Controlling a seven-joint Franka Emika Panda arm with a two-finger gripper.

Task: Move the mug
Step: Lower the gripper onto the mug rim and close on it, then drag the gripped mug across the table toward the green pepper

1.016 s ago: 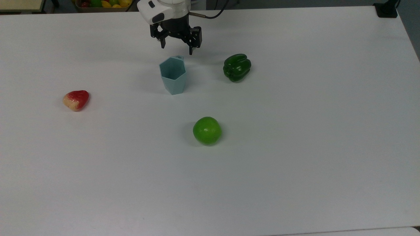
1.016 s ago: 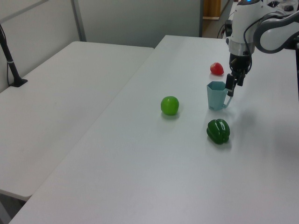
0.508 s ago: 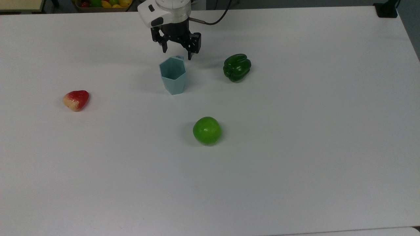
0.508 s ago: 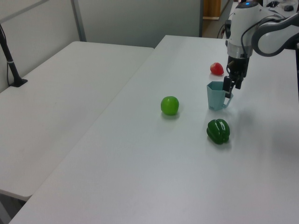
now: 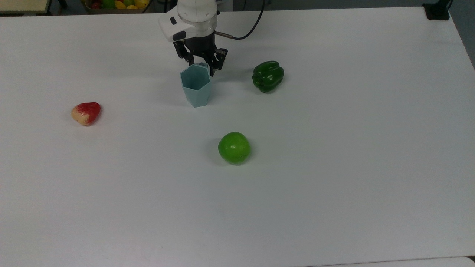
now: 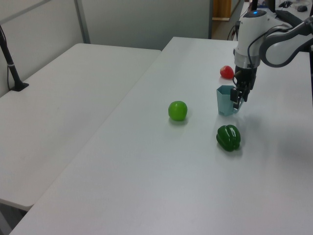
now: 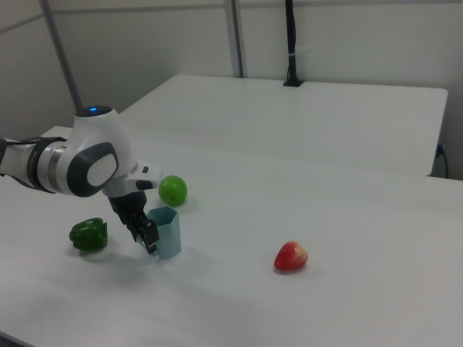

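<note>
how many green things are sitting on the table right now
2. The green apple lies nearest the top view's bottom edge; the green bell pepper sits to the top view's right of the mug.

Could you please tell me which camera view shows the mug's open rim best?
The top view: it looks down into the mug, showing the whole hexagonal rim. The left view shows the mug side-on with the gripper against it; the right view shows its far faces behind the gripper.

white tables (image 6: pixel 73 98), grey partition walls (image 7: pixel 145 50)
</note>
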